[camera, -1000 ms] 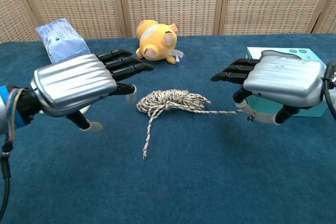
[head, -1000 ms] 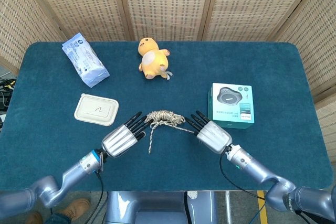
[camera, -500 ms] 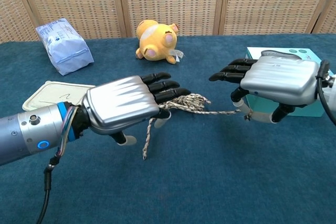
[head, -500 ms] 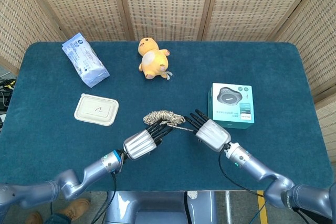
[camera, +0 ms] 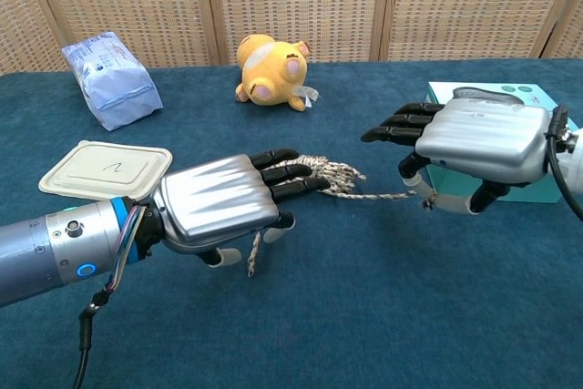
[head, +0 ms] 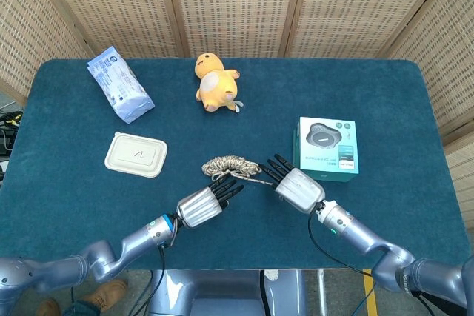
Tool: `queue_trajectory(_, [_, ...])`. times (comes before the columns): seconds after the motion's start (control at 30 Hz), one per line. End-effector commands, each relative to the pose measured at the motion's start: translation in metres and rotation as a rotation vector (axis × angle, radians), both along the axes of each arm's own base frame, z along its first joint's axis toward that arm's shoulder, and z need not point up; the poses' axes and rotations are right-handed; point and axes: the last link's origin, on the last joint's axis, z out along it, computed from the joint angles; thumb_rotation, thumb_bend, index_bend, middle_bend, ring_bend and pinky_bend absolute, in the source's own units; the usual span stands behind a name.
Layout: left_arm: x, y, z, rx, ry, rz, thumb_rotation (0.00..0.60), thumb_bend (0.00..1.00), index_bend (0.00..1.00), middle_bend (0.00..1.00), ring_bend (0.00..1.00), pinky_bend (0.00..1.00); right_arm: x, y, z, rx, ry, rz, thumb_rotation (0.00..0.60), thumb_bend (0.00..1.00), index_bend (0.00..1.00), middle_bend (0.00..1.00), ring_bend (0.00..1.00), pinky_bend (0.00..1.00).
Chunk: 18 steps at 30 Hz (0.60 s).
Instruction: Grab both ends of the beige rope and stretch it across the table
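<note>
I can read no words or numbers anywhere. The teal box carries small print too fine for me to make out, the blue-and-white packet shows only blurred printing, and the beige lidded tray bears one dark squiggle, not a letter.

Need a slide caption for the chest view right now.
Right hand pinches one rope end; left hand reaches over the loose strand near the coil.
</note>
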Motion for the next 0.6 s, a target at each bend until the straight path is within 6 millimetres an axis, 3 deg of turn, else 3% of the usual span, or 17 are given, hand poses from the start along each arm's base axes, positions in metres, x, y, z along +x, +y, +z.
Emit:
queue_trajectory(0.03, [0.0006, -0.0007, -0.0021, -0.002, 0.005, -0.004, 0.6, 0.28, 0.5, 0.0, 0.0, 0.0, -0.0003, 0.0001, 0.0, -0.001, 0.0, 0.0, 0.6, 0.46, 0.64, 0.01, 0.0, 0.0])
queue_trajectory(0.6, [0.0051, -0.0029, -0.012, -0.012, 0.011, -0.005, 0.6, 0.33, 0.54, 0.0, 0.0, 0.0, -0.0037, 0.0002, -0.0024, 0.002, 0.001, -0.009, 0.6, 0.46, 0.64, 0.01, 0.0, 0.0])
